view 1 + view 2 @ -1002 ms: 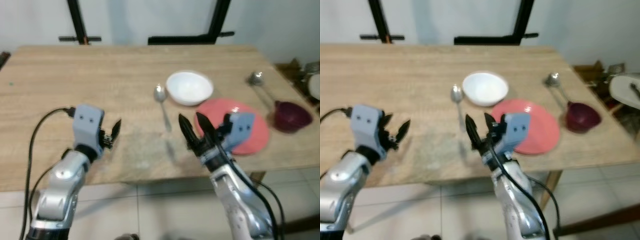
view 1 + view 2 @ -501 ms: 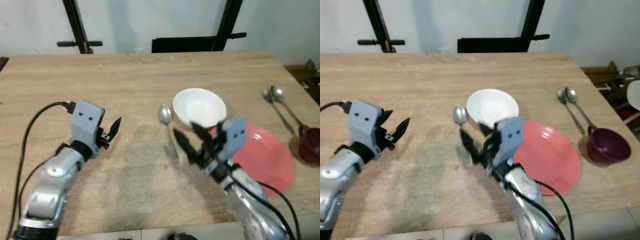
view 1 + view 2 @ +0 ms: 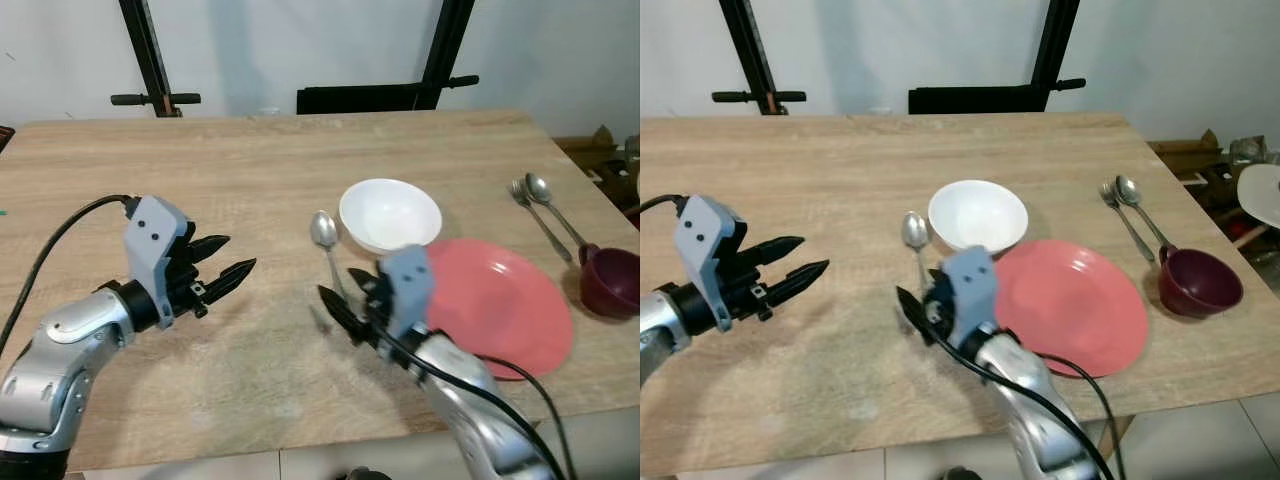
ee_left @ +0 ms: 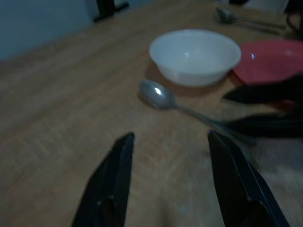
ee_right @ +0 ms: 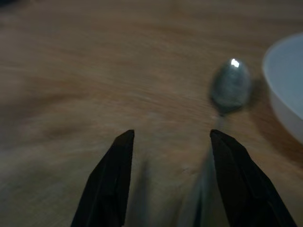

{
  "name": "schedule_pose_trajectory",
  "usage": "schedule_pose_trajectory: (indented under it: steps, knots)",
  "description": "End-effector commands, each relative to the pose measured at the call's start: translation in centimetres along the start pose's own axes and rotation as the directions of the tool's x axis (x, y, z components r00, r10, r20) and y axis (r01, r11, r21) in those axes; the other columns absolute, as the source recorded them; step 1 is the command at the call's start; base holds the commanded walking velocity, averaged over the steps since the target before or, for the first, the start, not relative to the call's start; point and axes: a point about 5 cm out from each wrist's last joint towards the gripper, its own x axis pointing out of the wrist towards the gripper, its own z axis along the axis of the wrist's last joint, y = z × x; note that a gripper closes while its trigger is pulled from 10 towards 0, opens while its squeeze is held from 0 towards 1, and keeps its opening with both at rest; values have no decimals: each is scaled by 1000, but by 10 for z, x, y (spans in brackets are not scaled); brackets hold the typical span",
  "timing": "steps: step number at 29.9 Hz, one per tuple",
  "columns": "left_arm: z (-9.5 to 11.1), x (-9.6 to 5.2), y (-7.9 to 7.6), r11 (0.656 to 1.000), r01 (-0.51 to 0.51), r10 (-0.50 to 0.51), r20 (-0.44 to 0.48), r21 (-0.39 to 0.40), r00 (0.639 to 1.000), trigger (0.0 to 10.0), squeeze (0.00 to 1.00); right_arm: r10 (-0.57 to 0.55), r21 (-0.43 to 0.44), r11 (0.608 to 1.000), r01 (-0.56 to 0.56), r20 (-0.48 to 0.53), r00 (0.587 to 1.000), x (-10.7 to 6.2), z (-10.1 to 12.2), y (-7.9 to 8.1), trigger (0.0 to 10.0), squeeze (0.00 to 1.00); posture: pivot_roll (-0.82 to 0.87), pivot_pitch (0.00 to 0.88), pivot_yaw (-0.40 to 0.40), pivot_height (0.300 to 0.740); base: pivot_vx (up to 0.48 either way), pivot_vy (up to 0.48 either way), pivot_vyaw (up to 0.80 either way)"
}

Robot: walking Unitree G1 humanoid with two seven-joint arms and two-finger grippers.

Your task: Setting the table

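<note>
I am looking down on a wooden desk (image 3: 250,150) against a pale wall. On the left I am holding the left end effector (image 3: 222,258) just above the wood, fingers spread and holding nothing. Further right, I am bringing the right end effector (image 3: 340,300) low beside the handle of a spoon (image 3: 324,232), its fingers spread either side, probably lining up a pickup. A white bowl (image 3: 390,214) is sitting just beside a red plate (image 3: 515,305), then two more utensils (image 3: 540,205) and a maroon cup (image 3: 610,282). The right arm is hiding part of the spoon's handle.
</note>
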Motion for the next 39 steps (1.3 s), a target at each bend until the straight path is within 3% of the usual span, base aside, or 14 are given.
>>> schedule_pose_trajectory:
  steps: [1, 7, 15, 22, 27, 35, 39]
  knots:
    - [7, -2, 0, 1000, 24, -24, 4, 7, 1000, 10000, 0, -13, -20, 1000, 12, -36, 999, 9, -10, 4, 10000, 0, 50, 35, 16, 740, 0, 0, 0]
    - [13, -8, -1, 1000, 16, -16, 8, 8, 1000, 10000, 0, -7, -68, 998, 3, -59, 998, 24, -11, 10, 10000, 0, 93, 65, -5, 740, 0, 0, 0]
    - [15, -16, -3, 1000, 0, 0, 4, -9, 1000, 10000, 0, -91, -108, 990, 88, -22, 996, 29, -3, 2, 10000, 0, 97, 94, -8, 740, 0, 0, 0]
    - [10, -16, -7, 999, 8, -8, -14, -36, 1000, 10000, 0, -210, -123, 970, 212, 32, 977, 10, 6, -18, 10000, 0, 62, 111, 11, 740, 0, 0, 0]
    - [12, -11, -7, 999, 23, -24, -14, -44, 1000, 10000, 0, -273, -85, 959, 270, -27, 962, -2, -7, -27, 10000, 0, 46, 112, 25, 740, 0, 0, 0]
    - [19, -5, -5, 999, 26, -26, 2, -38, 1000, 10000, 0, -212, -24, 977, 211, -90, 973, 7, -22, -17, 10000, 0, 57, 106, 33, 740, 0, 0, 0]
    - [20, -5, -4, 999, 18, -17, 6, -38, 1000, 10000, 0, -204, -40, 979, 200, -118, 972, 12, -26, -14, 10000, 0, 63, 105, 32, 740, 0, 0, 0]
